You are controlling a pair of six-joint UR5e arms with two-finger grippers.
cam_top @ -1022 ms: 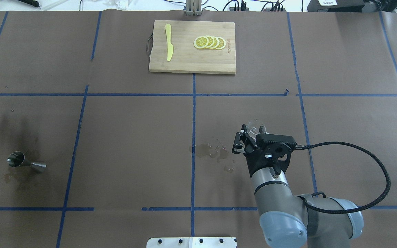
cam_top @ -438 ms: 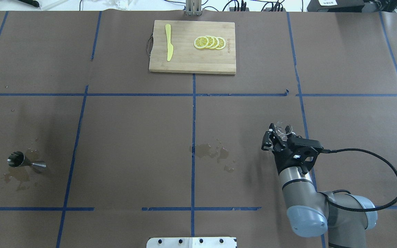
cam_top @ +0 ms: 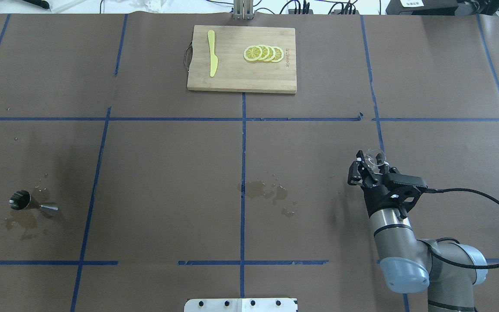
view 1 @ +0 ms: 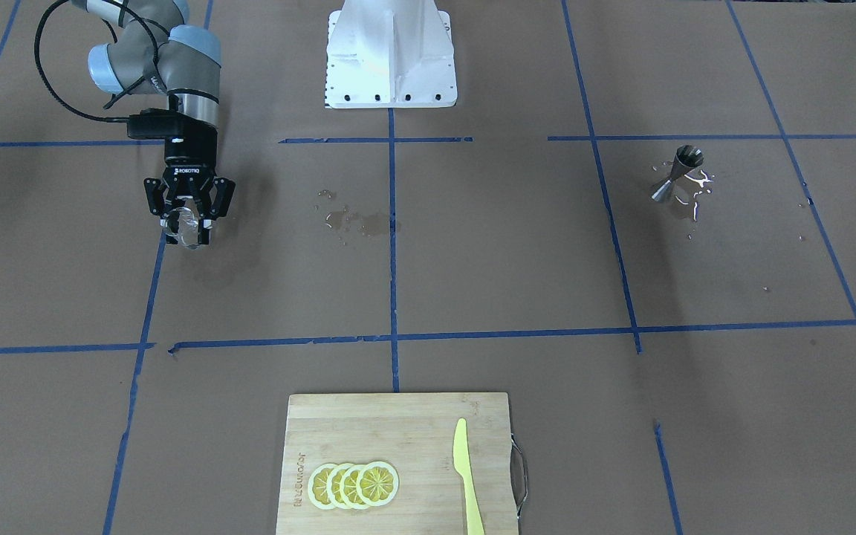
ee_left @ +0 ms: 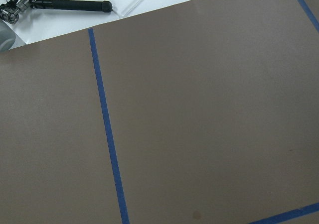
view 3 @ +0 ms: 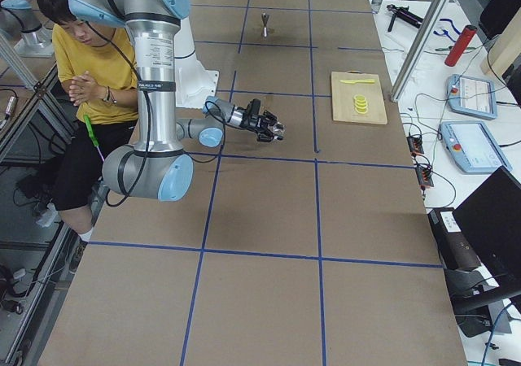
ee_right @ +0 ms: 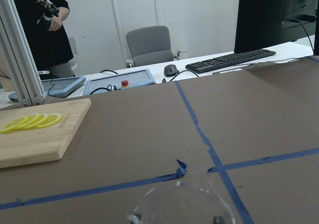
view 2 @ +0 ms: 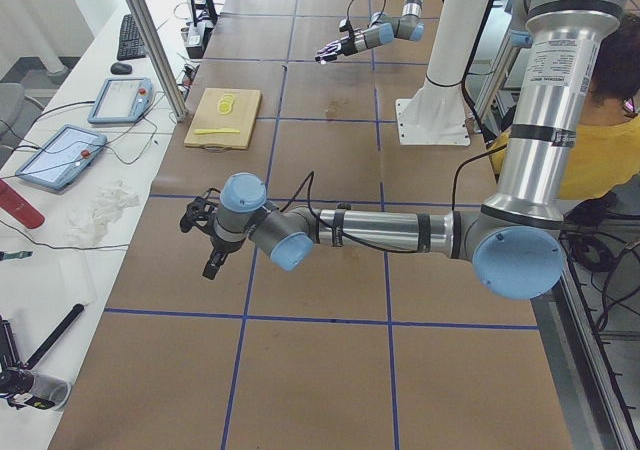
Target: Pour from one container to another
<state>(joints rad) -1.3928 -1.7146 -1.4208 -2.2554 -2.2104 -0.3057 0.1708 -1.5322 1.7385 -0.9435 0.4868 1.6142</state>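
My right gripper (cam_top: 371,164) is shut on the small clear glass cup (cam_top: 377,157), holding it just above the table at the right, near a blue tape line. The front-facing view shows the same gripper (view 1: 187,221) pointing down with the cup (view 1: 189,232) between its fingers. The cup's rim (ee_right: 182,204) fills the bottom of the right wrist view. The steel jigger (cam_top: 30,203) stands far off at the table's left, also seen as the jigger (view 1: 677,172) with wet patches beside it. My left gripper (view 2: 203,240) shows in the exterior left view, and it is fully open.
A wooden cutting board (cam_top: 232,78) at the far middle carries lemon slices (cam_top: 263,53) and a yellow knife (cam_top: 212,53). A spill (cam_top: 263,190) marks the table's centre and another puddle (cam_top: 21,223) lies by the jigger. A seated person (view 3: 77,65) is beside the robot base.
My right arm has carried the glass cup to the right, away from the central spill. The shadow over the jigger at the left has gone.
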